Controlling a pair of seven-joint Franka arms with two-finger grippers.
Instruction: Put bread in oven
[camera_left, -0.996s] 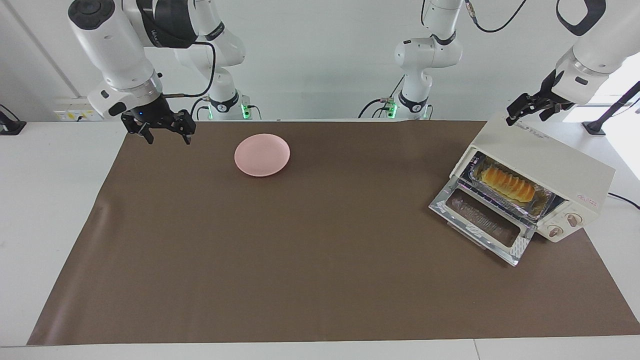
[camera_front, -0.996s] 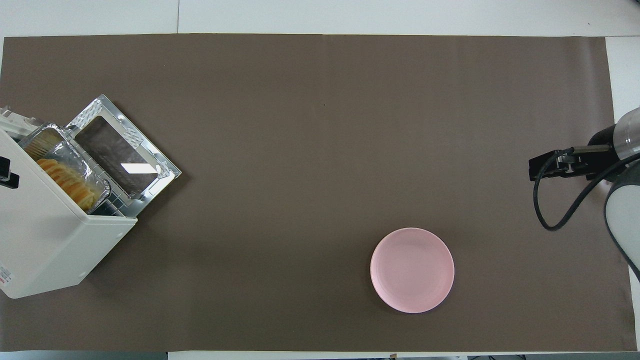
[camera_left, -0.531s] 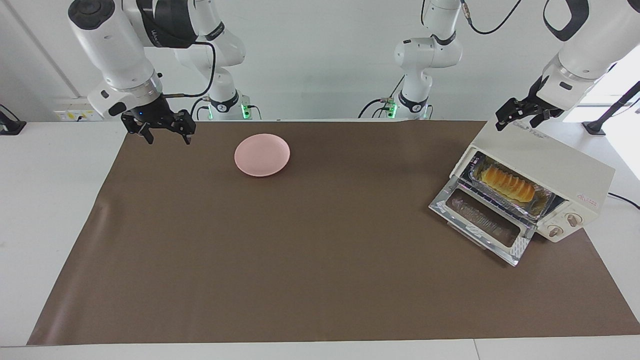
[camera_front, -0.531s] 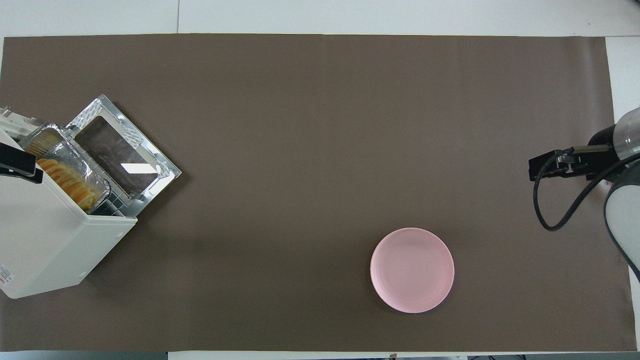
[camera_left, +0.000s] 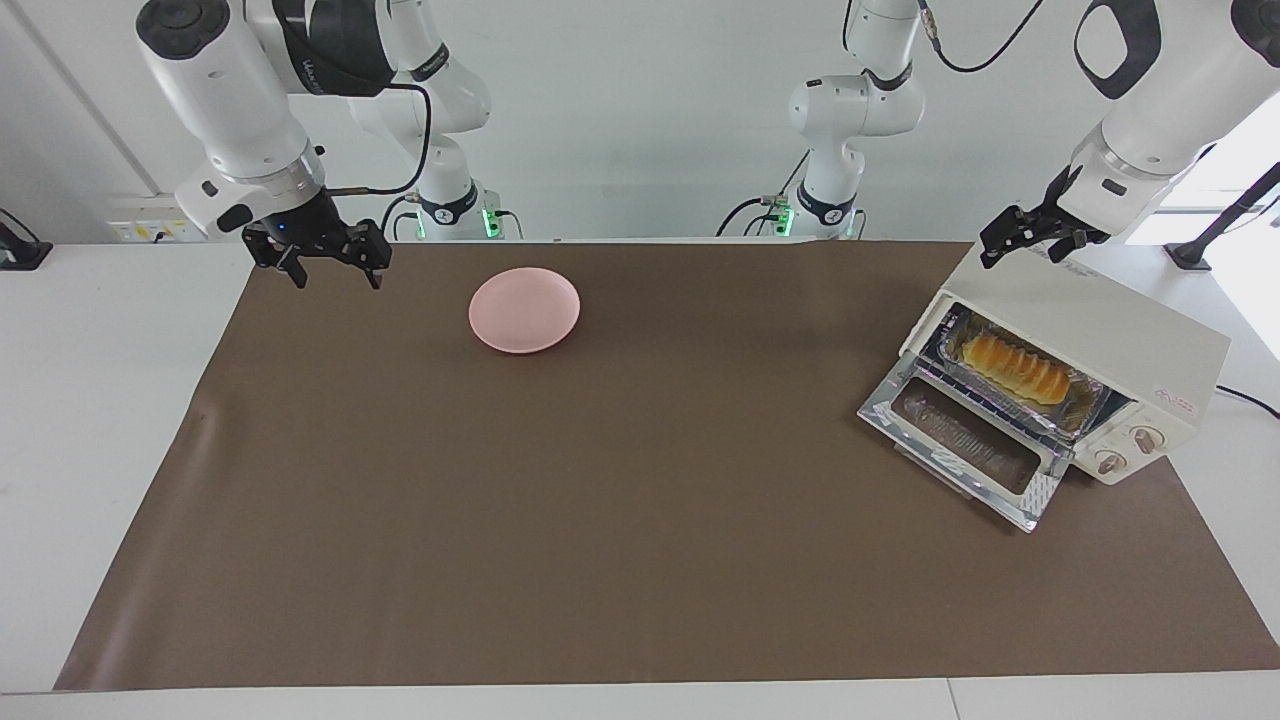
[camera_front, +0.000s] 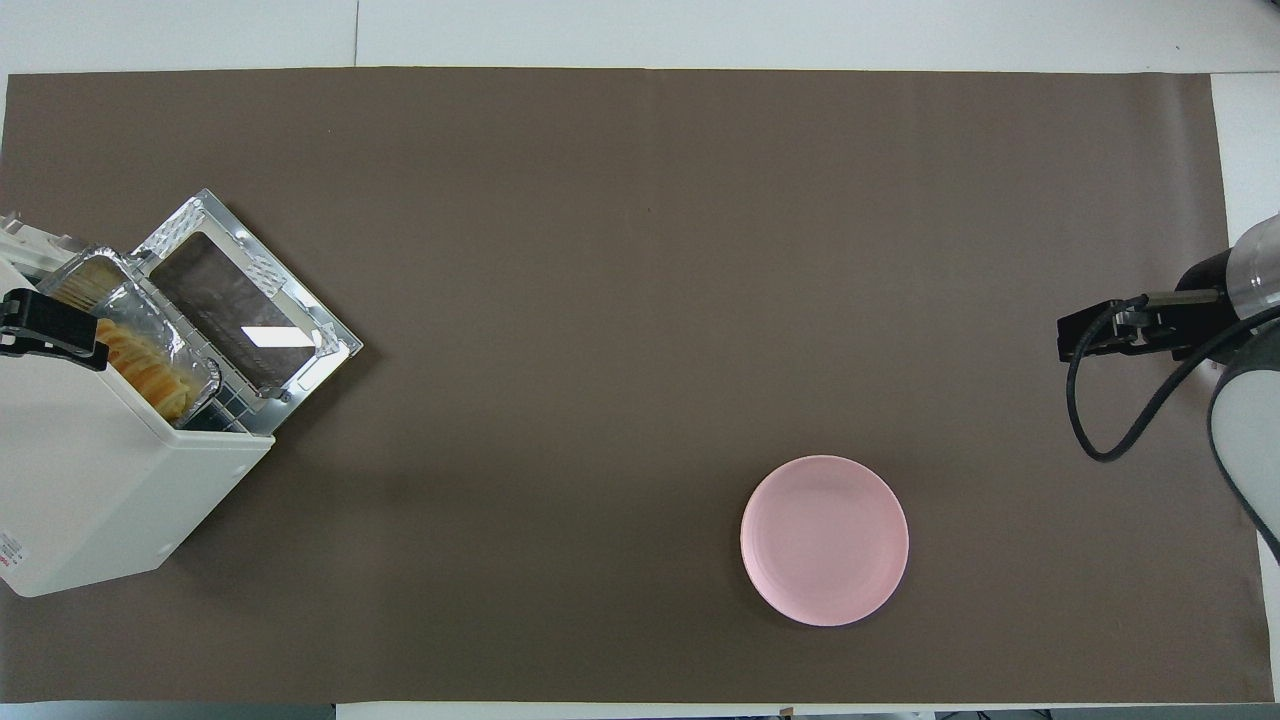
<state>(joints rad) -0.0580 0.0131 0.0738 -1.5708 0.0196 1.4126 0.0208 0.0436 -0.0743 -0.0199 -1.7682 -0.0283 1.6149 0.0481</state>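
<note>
The cream-white oven (camera_left: 1090, 330) stands at the left arm's end of the table with its glass door (camera_left: 965, 447) dropped open. The golden ridged bread (camera_left: 1014, 366) lies in a silver foil tray (camera_left: 1085, 400) on the rack inside the oven. In the overhead view the oven (camera_front: 90, 490), its door (camera_front: 250, 320) and the bread (camera_front: 145, 372) show too. My left gripper (camera_left: 1018, 246) is open and empty, in the air over the oven's top near its front edge, and also shows from overhead (camera_front: 50, 327). My right gripper (camera_left: 335, 272) is open and empty.
A pink plate (camera_left: 524, 309) sits on the brown mat (camera_left: 600, 500) nearer the robots, toward the right arm's end; it also shows from overhead (camera_front: 824, 540). The right arm waits over the mat's edge at its own end (camera_front: 1100, 335).
My left gripper has moved across the oven's top toward its front edge and the table's middle. The right arm, the bread and the oven door have not moved.
</note>
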